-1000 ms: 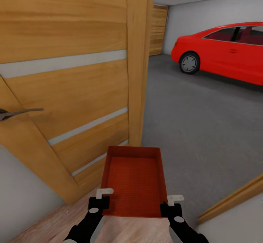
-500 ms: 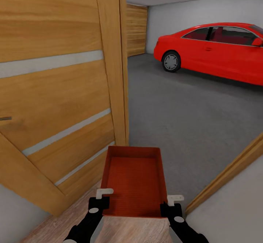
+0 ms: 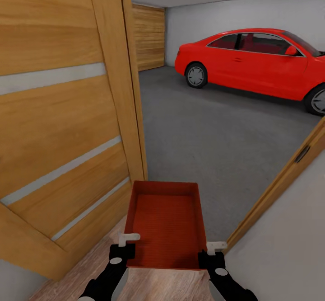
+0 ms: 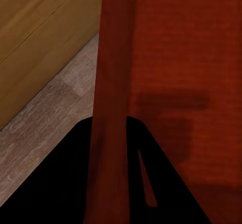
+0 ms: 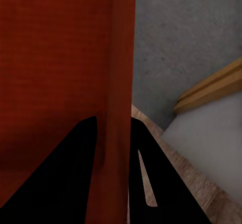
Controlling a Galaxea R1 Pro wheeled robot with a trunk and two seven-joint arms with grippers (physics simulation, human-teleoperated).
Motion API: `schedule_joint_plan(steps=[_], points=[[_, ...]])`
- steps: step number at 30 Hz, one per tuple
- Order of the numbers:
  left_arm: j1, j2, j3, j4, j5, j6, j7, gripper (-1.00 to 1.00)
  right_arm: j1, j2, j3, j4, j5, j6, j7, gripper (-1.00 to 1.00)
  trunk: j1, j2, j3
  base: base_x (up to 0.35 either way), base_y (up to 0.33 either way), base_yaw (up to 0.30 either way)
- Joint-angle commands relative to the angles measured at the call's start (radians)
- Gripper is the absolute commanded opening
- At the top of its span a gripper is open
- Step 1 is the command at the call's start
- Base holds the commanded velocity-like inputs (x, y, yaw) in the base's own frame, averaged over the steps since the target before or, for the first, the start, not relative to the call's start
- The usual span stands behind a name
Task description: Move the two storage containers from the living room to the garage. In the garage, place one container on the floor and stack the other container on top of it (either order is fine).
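- Left wrist view puts your left gripper [image 4: 108, 148] astride one side wall of the storage container [image 4: 186, 57], one dark finger on each face of the thin wall, pinching it.
- Right wrist view has the right gripper [image 5: 111, 153] clamped the same way over the opposite wall, with the ribbed red bottom on one side and grey concrete on the other.
- In the head view you hold the storage container [image 3: 166, 228] level between both arms, low and just in front of the trunk, its far end over the threshold where the wood planks [image 3: 90, 265] give way to the floor [image 3: 207, 129] of the garage.
- What has just changed is the whole picture, not the bin: over the last second the open door [image 3: 58, 111] has slid off to the left, the red car [image 3: 253, 61] has drifted leftward so that more of it shows, and the right door jamb [image 3: 280, 183] has swung further into sight. The container sits at the same spot relative to your grippers throughout, so the base is turning and rolling while the grip holds.
- For the task, this reads as the carry being nearly through the doorway. One bin is about to enter the garage; it is not yet set down.
- The jamb stands near the right arm, so judge your clearance there as you pass.
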Motion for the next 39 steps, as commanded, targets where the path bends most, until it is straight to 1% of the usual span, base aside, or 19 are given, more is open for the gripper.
schedule_joint_plan(steps=[1, 8, 9, 10, 15, 20, 24, 27, 35, 36, 39], points=[[0.0, 0.0, -0.018, 0.051, -0.01, 0.004, -0.06, -1.0, -0.003, -0.035, 0.008, -0.004, 0.004, 0.001, -0.004, -1.0, 0.0, -0.001, -0.001, 0.0, 0.0, -0.018], [0.0, 0.0, -0.018, 0.051, -0.01, 0.004, -0.06, -1.0, -0.003, -0.035, 0.008, -0.005, 0.004, 0.003, -0.004, -1.0, 0.0, -0.001, -0.001, 0.0, 0.0, -0.005], [0.0, 0.0, 0.002, 0.005, -0.009, 0.001, 0.003, -1.0, 0.0, 0.0, 0.008, -0.007, -0.007, 0.006, -0.004, -1.0, 0.0, -0.001, -0.001, 0.0, 0.0, 0.0], [0.0, 0.0, 0.002, 0.005, -0.009, 0.001, 0.004, -1.0, 0.0, 0.0, 0.008, -0.01, -0.007, 0.006, -0.013, -1.0, 0.0, -0.001, -0.001, 0.0, 0.0, 0.0], [0.0, 0.0, 0.002, 0.01, -0.009, 0.001, 0.003, -1.0, 0.0, 0.0, 0.009, -0.003, -0.004, 0.0, -0.016, -1.0, 0.0, -0.001, -0.001, 0.0, 0.0, 0.0], [0.0, 0.0, 0.002, 0.024, -0.012, 0.001, 0.003, -1.0, 0.0, 0.004, 0.015, 0.044, -0.027, -0.03, -0.003, -1.0, 0.0, -0.001, -0.001, 0.0, 0.0, 0.0], [0.0, 0.0, 0.002, 0.025, -0.011, 0.001, 0.006, -1.0, 0.0, 0.007, 0.009, 0.072, -0.024, -0.053, -0.003, -1.0, 0.0, -0.001, -0.001, 0.0, 0.0, 0.0], [0.0, 0.0, 0.001, 0.025, -0.018, 0.001, 0.006, -1.0, 0.0, 0.012, 0.007, 0.084, -0.02, -0.066, -0.003, -1.0, 0.0, -0.001, -0.001, 0.0, 0.0, 0.0], [0.0, 0.0, 0.002, 0.025, -0.037, 0.0, 0.002, -1.0, 0.0, 0.016, 0.007, 0.09, -0.014, -0.068, -0.003, -1.0, 0.0, -0.001, -0.001, 0.038, 0.0, 0.0], [0.0, 0.001, 0.003, 0.025, -0.012, -0.001, 0.002, -1.0, 0.0, 0.005, 0.007, 0.18, -0.001, -0.068, -0.003, -1.0, 0.0, -0.001, -0.001, 0.32, 0.0, 0.0], [0.0, 0.001, 0.003, 0.025, -0.012, -0.001, 0.003, -1.0, 0.0, 0.004, 0.007, 0.18, -0.001, -0.068, -0.003, -1.0, 0.0, -0.001, -0.001, 0.33, 0.0, 0.0]])
